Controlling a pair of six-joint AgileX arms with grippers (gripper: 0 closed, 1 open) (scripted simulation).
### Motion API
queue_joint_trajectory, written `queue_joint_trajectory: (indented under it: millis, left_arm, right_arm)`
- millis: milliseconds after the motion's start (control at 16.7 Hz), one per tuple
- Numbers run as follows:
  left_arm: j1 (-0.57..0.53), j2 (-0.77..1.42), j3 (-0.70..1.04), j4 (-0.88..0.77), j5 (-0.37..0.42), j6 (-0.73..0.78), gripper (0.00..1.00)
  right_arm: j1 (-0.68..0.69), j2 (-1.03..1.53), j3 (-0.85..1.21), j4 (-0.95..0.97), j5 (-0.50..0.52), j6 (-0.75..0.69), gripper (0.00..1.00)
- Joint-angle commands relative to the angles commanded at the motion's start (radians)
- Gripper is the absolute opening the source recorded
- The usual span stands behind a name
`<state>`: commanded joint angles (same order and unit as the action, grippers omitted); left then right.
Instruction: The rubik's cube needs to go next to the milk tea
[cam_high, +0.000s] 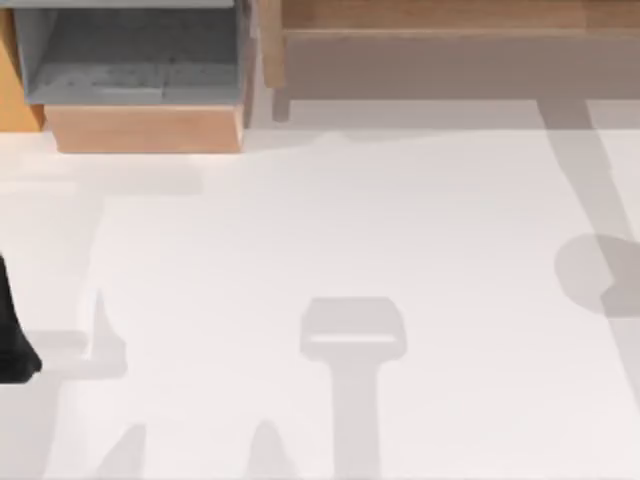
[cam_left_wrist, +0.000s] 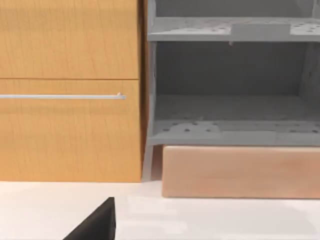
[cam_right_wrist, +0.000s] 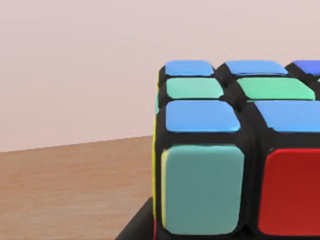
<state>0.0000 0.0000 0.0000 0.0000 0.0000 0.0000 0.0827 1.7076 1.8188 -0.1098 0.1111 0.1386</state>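
Your rubik's cube (cam_right_wrist: 235, 155) sits right up against the right tool in the right wrist view, lower right of frame over a wooden surface (cam_right_wrist: 70, 190); it looks carried, but you cannot tell whether the tool pinches it, and the cube has no long axis to align. The left arm (cam_high: 12, 330) is parked at the left edge of the top view above the white desk (cam_high: 400, 220), its state unreadable. You have no milk tea in sight, so direction to it is unknown; no writing or brand is legible.
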Motion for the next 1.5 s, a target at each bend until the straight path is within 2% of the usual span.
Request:
queue_joint_trajectory:
  millis: [480, 900, 1200, 1500]
  left_arm:
    - [0.000, 0.000, 0.000, 0.000, 0.000, 0.000, 1.00]
    - [0.000, 0.000, 0.000, 0.000, 0.000, 0.000, 1.00]
    - [0.000, 0.000, 0.000, 0.000, 0.000, 0.000, 1.00]
    - [0.000, 0.000, 0.000, 0.000, 0.000, 0.000, 1.00]
  right_arm:
    - [0.052, -0.073, 0.014, -0.471, -0.015, 0.155, 0.00]
    - [0.103, 0.133, -0.084, -0.865, -0.078, 0.135, 0.00]
    - [0.114, 0.318, -0.158, -1.030, -0.114, 0.084, 0.00]
    - [0.113, 0.347, -0.169, -1.054, -0.118, 0.076, 0.00]
